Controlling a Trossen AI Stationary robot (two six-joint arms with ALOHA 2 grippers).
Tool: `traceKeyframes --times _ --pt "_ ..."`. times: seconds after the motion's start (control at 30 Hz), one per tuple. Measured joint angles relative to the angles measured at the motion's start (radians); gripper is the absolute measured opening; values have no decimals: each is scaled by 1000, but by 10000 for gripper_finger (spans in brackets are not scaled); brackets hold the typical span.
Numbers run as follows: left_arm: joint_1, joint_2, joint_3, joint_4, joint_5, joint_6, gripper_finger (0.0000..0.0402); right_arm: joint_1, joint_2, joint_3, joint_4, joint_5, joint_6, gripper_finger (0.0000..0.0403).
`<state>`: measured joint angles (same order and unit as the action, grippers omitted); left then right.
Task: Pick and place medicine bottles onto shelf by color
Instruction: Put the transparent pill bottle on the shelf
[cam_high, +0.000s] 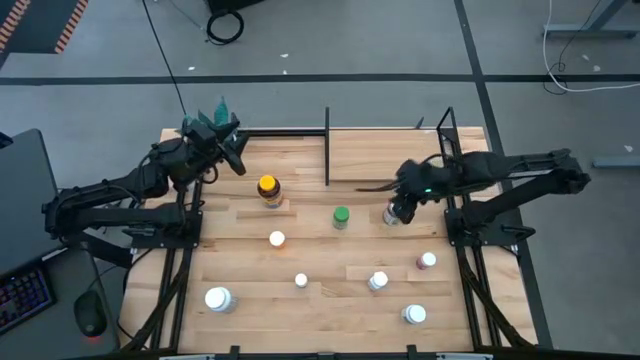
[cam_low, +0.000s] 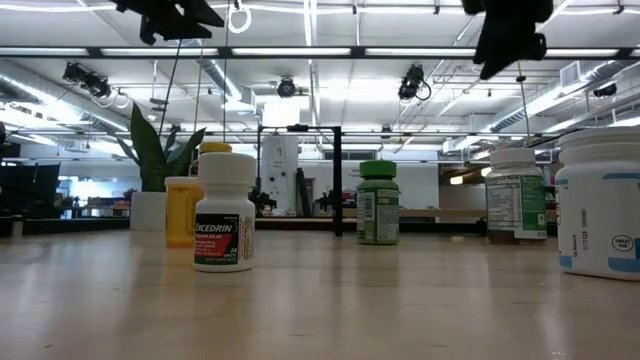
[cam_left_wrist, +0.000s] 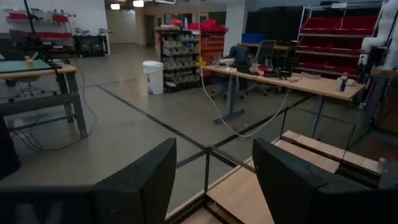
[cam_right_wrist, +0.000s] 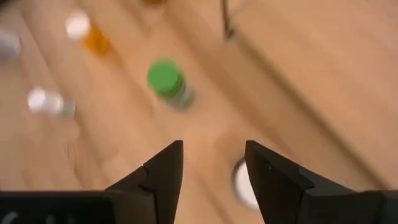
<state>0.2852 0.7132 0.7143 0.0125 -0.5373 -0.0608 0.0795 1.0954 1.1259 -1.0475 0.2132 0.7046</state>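
Right gripper (cam_right_wrist: 211, 163) hung part-open, empty, over a white bottle (cam_right_wrist: 244, 183), seemingly not touching; left gripper (cam_left_wrist: 214, 180) part-open, empty, near shelf (cam_high: 385, 155).

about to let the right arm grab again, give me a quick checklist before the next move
1. Right pincer open: ok.
2. Right pincer holds nothing: ok.
3. White bottle under right pincer upright: ok.
4. Green-capped bottle upright and apart from it: ok.
5. Left pincer open, empty, back by the plant: ok.
6. Shelf has bare board: ok.
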Motion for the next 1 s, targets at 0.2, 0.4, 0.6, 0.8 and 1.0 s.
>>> traceKeyframes --times 0.2,0.4,0.6,0.8,1.0 --pt "-2 -2 0 -81 -1 -59 220 -69 112 0 -76 -144 3 182" --pt "-2 0 0 -126 0 -104 220 -146 178 0 -168 -217 60 209" --pt "-2 0 0 -134 0 -136 216 -172 200 0 -169 -203 62 279" --pt "-11 0 0 -142 0 -172 219 -196 223 0 -181 -199 106 336" --pt "-21 0 0 -142 0 -191 210 -202 257 -30 -178 -185 123 344"
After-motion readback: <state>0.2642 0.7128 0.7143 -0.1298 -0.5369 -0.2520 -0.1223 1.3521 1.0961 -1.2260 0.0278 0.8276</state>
